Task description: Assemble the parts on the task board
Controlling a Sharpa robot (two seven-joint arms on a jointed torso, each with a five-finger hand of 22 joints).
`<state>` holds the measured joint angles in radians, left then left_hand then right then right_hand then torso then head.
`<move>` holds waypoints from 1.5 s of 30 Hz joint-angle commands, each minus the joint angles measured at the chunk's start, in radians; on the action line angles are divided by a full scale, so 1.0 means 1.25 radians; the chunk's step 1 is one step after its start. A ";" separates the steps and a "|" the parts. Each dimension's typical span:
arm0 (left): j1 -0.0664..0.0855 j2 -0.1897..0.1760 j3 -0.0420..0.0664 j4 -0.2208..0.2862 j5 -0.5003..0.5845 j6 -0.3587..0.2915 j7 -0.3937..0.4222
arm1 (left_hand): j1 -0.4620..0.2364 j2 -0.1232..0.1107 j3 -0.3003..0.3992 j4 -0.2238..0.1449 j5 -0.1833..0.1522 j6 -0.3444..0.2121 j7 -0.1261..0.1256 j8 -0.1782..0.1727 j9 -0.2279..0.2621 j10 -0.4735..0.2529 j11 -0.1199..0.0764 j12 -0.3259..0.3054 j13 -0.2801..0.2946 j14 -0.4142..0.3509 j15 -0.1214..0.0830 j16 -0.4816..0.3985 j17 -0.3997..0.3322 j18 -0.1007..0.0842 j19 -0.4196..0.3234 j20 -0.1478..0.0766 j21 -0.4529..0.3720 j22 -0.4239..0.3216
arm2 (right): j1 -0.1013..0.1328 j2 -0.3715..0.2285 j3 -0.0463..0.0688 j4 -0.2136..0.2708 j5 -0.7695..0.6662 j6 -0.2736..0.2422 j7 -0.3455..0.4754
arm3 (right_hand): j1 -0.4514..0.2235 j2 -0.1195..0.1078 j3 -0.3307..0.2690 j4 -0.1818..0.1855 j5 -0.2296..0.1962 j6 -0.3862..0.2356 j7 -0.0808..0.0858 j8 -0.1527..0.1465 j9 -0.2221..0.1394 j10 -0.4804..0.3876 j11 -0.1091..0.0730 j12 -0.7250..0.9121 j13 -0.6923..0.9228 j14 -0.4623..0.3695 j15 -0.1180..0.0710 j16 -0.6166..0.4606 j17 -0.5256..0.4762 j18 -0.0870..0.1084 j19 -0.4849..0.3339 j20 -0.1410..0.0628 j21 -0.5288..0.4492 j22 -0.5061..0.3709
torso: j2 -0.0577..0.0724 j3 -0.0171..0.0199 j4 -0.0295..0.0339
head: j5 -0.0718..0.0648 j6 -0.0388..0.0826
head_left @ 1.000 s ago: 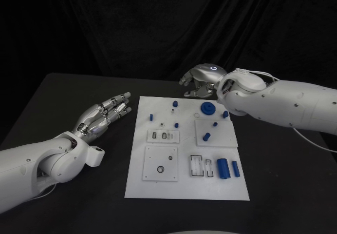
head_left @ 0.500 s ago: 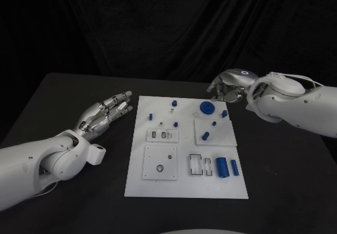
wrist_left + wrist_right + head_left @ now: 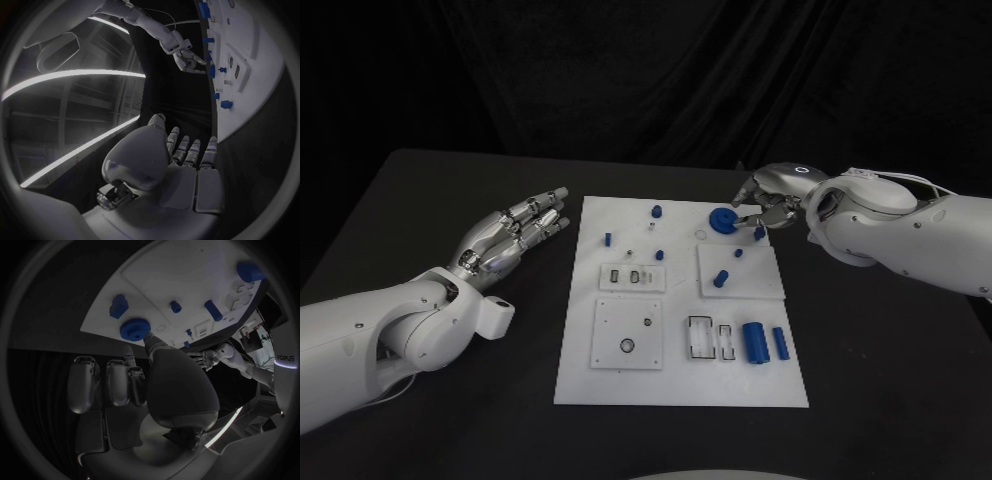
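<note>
The right hand (image 3: 769, 200) sits at the far right corner of the task board (image 3: 678, 385), roughly two o'clock from the board's middle in the head view. Its fingers are curled in toward the blue round knob (image 3: 724, 221), and in the right wrist view one fingertip (image 3: 152, 343) lies at the rim of the blue round knob (image 3: 134, 329). Whether the knob is actually pinched or merely touched cannot be told; nothing shows it lifted clear of the white plate.

The likely trouble is a one-sided push. With contact at the rim only, the disc could skate across the smooth plate or tip onto its edge rather than come up squarely, and it might knock the small blue peg (image 3: 762, 234) just beside it at about four o'clock. A pinch set too close to the edge could also let the knob slip out and roll.

The knob lies flat, its axis standing upright out of the board, so it has no long side to favour; a grasp would do best from above, across its width.

The left hand (image 3: 514, 232) hovers over the black table (image 3: 430, 200) off the board's left edge, at about nine o'clock, with fingers (image 3: 187, 152) stretched out, apart and holding nothing.
</note>
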<state>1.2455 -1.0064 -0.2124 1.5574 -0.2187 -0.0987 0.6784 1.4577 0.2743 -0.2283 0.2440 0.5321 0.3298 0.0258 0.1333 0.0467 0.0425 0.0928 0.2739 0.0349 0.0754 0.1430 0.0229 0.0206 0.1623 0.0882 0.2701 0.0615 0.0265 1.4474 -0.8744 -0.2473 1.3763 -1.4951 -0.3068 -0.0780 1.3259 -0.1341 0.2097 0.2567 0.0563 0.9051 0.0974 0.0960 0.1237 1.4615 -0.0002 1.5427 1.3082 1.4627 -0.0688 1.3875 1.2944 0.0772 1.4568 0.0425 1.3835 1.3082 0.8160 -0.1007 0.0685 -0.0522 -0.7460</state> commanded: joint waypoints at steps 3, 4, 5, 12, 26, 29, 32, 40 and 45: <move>0.000 0.002 0.001 -0.001 0.000 0.011 0.059 | 0.008 0.002 0.005 0.000 0.004 0.002 0.004 0.002 0.000 -0.002 -0.002 0.000 0.001 0.001 0.002 -0.001 0.001 0.016 0.000 0.003 0.002 0.001 | -0.007 0.005 0.000 -0.006 -0.011 -0.003 -0.020 | 0.001 0.001 0.005 0.003 0.015 0.004 -0.001 -0.004 -0.001 0.087 0.000 0.023 0.210 0.059 0.001 0.050 0.072 -0.028 0.028 -0.001 0.047 0.095 | 0.002 0.0020 0.0002 | -0.001 0.001; 0.000 0.002 0.001 -0.002 0.000 0.011 0.058 | 0.008 0.002 0.005 0.000 0.004 0.002 0.004 0.002 0.000 -0.002 -0.002 0.000 0.001 0.001 0.002 -0.001 0.001 0.016 0.000 0.003 0.002 0.001 | -0.008 0.007 0.000 -0.008 -0.011 -0.007 -0.019 | 0.005 0.003 0.007 0.000 0.026 0.002 -0.002 -0.005 -0.001 0.087 0.000 0.023 0.210 0.059 0.001 0.053 0.077 -0.029 0.029 -0.001 0.050 0.099 | 0.001 0.0011 0.0007 | -0.002 0.001; 0.000 0.002 0.001 -0.002 0.000 0.012 0.058 | 0.008 0.002 0.005 0.000 0.004 0.002 0.004 0.002 0.000 -0.002 -0.002 0.000 0.001 0.001 0.002 -0.001 0.001 0.016 0.000 0.003 0.002 0.001 | -0.008 0.008 0.000 -0.009 -0.011 -0.011 -0.018 | 0.010 0.004 0.010 -0.004 0.042 -0.003 -0.002 -0.008 -0.002 0.087 0.000 0.023 0.210 0.060 0.001 0.056 0.081 -0.030 0.030 -0.001 0.052 0.102 | 0.001 0.0003 0.0011 | -0.002 0.000; 0.000 0.003 0.001 -0.004 0.000 0.015 0.057 | 0.008 0.002 0.006 0.000 0.005 0.001 0.004 0.002 0.000 -0.002 -0.002 0.000 0.000 0.002 0.002 -0.001 0.001 0.016 0.000 0.003 0.002 0.001 | -0.010 0.018 0.001 -0.015 -0.011 -0.029 -0.010 | 0.026 0.012 0.022 -0.025 0.107 -0.037 -0.014 -0.022 -0.010 0.087 -0.010 0.023 0.210 0.062 -0.006 0.069 0.100 -0.033 0.036 -0.005 0.065 0.118 | 0.001 0.0000 0.0011 | -0.003 -0.001; 0.000 0.006 0.001 -0.009 0.000 0.021 0.053 | 0.009 0.001 0.007 -0.002 0.005 -0.001 0.004 0.001 0.000 -0.002 -0.001 0.000 0.000 0.003 0.004 0.000 0.001 0.016 0.001 0.005 0.003 0.001 | -0.014 0.037 0.001 -0.036 -0.011 -0.016 -0.016 | 0.013 0.016 0.019 -0.026 0.082 -0.055 -0.012 -0.021 -0.015 0.087 -0.009 0.023 0.210 0.059 -0.006 0.063 0.093 -0.031 0.032 -0.007 0.061 0.115 | 0.001 0.0005 0.0008 | -0.006 -0.005; 0.000 0.007 0.001 -0.010 0.000 0.022 0.053 | 0.010 0.000 0.007 -0.002 0.005 -0.002 0.004 0.000 0.000 -0.002 -0.001 0.000 0.000 0.003 0.005 0.000 0.001 0.016 0.002 0.005 0.003 0.001 | -0.017 0.043 0.001 -0.043 -0.011 -0.012 -0.017 | 0.006 0.017 0.016 -0.025 0.057 -0.055 -0.011 -0.018 -0.015 0.087 -0.008 0.023 0.210 0.059 -0.005 0.062 0.092 -0.031 0.031 -0.006 0.060 0.115 | 0.001 0.0003 0.0003 | -0.005 -0.007; -0.001 0.007 0.001 -0.010 0.000 0.023 0.053 | 0.010 0.000 0.007 -0.003 0.006 -0.003 0.004 0.000 -0.001 -0.002 0.000 -0.001 0.000 0.003 0.006 0.000 0.001 0.016 0.002 0.005 0.003 0.001 | -0.020 0.049 0.001 -0.049 -0.011 -0.010 -0.016 | 0.002 0.017 0.013 -0.025 0.043 -0.055 -0.009 -0.017 -0.015 0.087 -0.007 0.023 0.210 0.059 -0.004 0.061 0.092 -0.031 0.030 -0.005 0.060 0.116 | 0.001 0.0001 0.0006 | -0.005 -0.008; -0.001 0.006 0.001 -0.012 0.000 0.023 0.058 | -0.050 -0.004 -0.024 0.039 -0.101 -0.001 0.002 -0.001 0.000 0.000 0.005 0.002 0.000 0.002 0.007 -0.001 0.001 0.016 -0.001 0.007 0.003 0.000 | -0.028 0.064 0.001 -0.067 -0.011 -0.006 -0.012 | -0.020 0.014 -0.001 -0.011 -0.004 -0.048 -0.003 -0.011 -0.013 0.087 -0.002 0.023 0.210 0.058 -0.001 0.059 0.091 -0.030 0.028 -0.002 0.058 0.115 | 0.001 0.0007 0.0003 | -0.004 -0.009; -0.001 0.007 0.001 -0.013 0.000 0.023 0.060 | -0.167 0.013 -0.069 0.040 -0.287 -0.001 0.006 -0.002 0.000 0.000 0.007 0.001 0.000 0.000 0.007 -0.002 0.000 0.016 -0.004 0.006 0.001 0.000 | -0.031 0.071 0.001 -0.076 -0.011 -0.010 -0.005 | 0.000 0.029 0.009 -0.026 0.045 -0.016 0.004 0.006 -0.003 0.087 0.004 0.023 0.210 0.058 0.005 0.058 0.091 -0.030 0.028 0.003 0.056 0.116 | 0.002 0.0006 0.0009 | -0.005 -0.009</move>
<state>1.2451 -0.9998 -0.2122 1.5401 -0.2188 -0.0808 0.6785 1.2644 0.2897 -0.3094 0.2937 0.1932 0.3291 0.0252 0.1332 0.0467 0.0425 0.0928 0.2739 0.0349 0.0791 0.1466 0.0229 0.0207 0.1624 0.0867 0.2759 0.0614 0.0265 1.4138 -0.7871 -0.2451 1.2845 -1.5021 -0.3212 -0.0807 1.3207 -0.1077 0.2202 0.2293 0.1030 0.8805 0.1022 0.1018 0.1185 1.4637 -0.0012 1.5683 1.3076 1.4658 -0.0718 1.4635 1.3077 0.0542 1.4672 0.0395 1.4584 1.3075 0.8176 -0.0999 0.0689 -0.0579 -0.7577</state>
